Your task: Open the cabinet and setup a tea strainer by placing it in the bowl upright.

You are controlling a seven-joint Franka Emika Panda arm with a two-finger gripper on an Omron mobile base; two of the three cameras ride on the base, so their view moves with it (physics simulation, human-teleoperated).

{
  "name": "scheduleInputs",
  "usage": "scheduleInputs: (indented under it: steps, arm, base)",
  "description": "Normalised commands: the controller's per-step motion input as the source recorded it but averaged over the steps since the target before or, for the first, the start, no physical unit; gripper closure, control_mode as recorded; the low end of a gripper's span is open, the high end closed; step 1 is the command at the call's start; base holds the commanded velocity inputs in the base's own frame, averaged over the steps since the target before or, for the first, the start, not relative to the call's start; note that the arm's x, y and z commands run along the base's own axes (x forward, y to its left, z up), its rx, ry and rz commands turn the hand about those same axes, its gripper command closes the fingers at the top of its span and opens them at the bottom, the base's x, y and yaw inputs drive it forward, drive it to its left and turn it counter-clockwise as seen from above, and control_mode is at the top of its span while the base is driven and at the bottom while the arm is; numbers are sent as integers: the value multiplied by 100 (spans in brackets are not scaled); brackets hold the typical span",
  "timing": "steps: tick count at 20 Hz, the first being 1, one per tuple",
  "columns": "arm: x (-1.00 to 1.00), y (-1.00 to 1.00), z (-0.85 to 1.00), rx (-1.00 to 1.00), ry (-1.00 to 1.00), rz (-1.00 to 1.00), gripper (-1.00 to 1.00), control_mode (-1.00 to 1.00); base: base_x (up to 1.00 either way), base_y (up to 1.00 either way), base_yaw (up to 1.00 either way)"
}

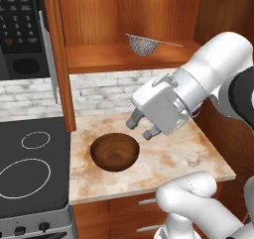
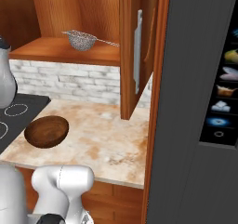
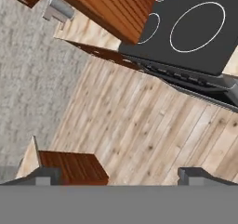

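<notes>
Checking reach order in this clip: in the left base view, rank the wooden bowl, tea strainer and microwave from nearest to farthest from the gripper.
1. Wooden bowl, on the counter just below-left of the open gripper.
2. Tea strainer, on the cabinet shelf above.
3. Microwave, far upper left.

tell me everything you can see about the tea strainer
The tea strainer is a small round basket of grey metal mesh with a thin rim and a thin straight wire handle running off to one side. It looks intact and empty. It sits upright, mouth up, on the wooden shelf inside the open cabinet, above the counter. Nothing but the shelf touches it.
</notes>
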Motion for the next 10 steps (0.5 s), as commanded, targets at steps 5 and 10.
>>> scheduleInputs:
  steps: [5, 10]
  arm:
    - [2, -75, -35, -49, -32, -30, -100, -100]
    - [72, -85, -18, -45, 2, -8, -100, -100]
  base:
    - [0, 0, 0]
    - [0, 0, 0]
